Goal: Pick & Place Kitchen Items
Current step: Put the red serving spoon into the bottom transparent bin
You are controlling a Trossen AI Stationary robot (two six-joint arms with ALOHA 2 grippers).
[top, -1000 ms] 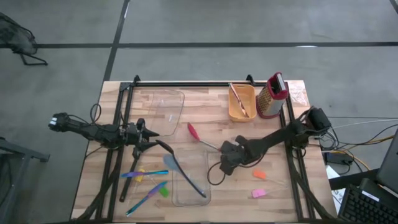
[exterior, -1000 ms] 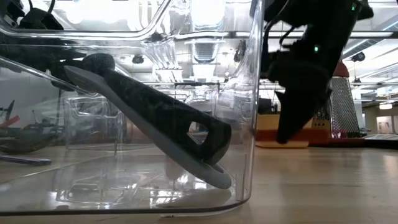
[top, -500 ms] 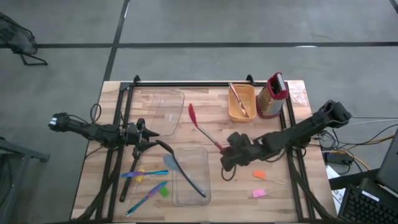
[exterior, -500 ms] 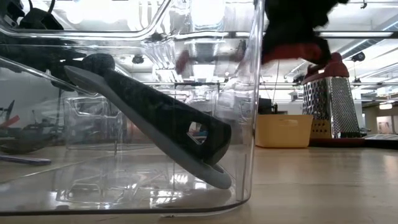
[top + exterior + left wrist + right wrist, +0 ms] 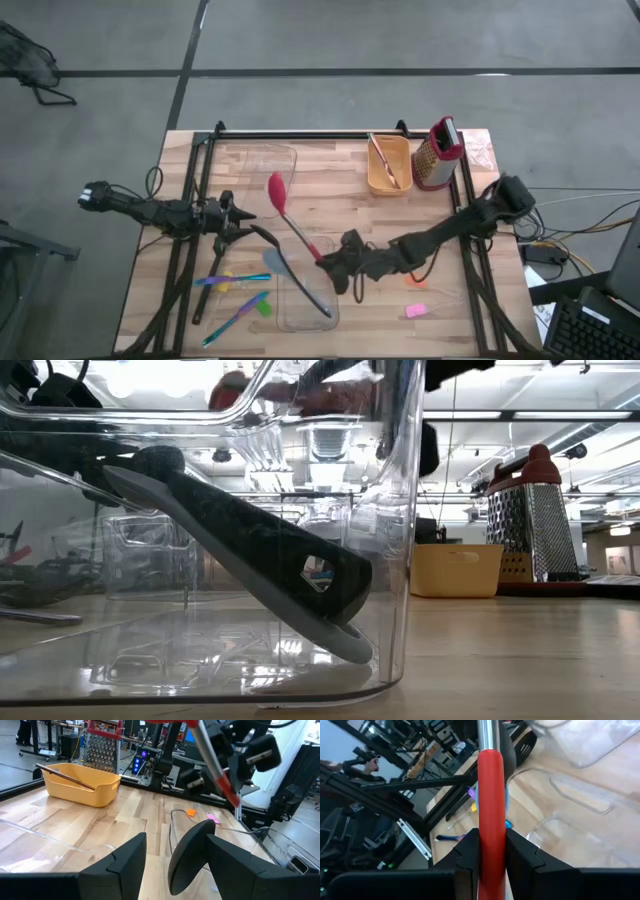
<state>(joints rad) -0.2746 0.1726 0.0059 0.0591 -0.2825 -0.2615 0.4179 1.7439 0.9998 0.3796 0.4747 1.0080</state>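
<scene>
My right gripper (image 5: 336, 263) is shut on the red spoon (image 5: 297, 226), high over the near clear container (image 5: 325, 300). The spoon's bowl (image 5: 275, 188) points toward the far left; it also shows in the low view (image 5: 232, 385). In that container a black spoon's handle (image 5: 250, 540) and a light-blue spoon (image 5: 330, 638) lean against the wall. My left gripper (image 5: 236, 214) waits open at the table's left, with a black spoon bowl (image 5: 189, 855) in front of its fingers. Blue and purple sticks (image 5: 236, 281) and a green chunk (image 5: 263, 308) lie near left. My right gripper pinches the red spoon's red handle (image 5: 491, 805) between its two fingers (image 5: 468, 856), at the end away from the bowl. It comes from the table's right, and the fingers lie along the handle. The spoon is lifted clear and sticks out ahead of them.
A second clear container (image 5: 262, 172) lies at the far left. A yellow bin (image 5: 388, 165) with a stick in it and the red-topped grater (image 5: 437, 155) stand at the far right. Orange (image 5: 417, 281) and pink (image 5: 416, 311) chunks lie near right.
My right gripper has risen from the table with the red spoon and moved toward the table's left, over the near clear container. The spoon is now lifted clear, and its bowl has swung toward the far left. My left arm has kept still.
</scene>
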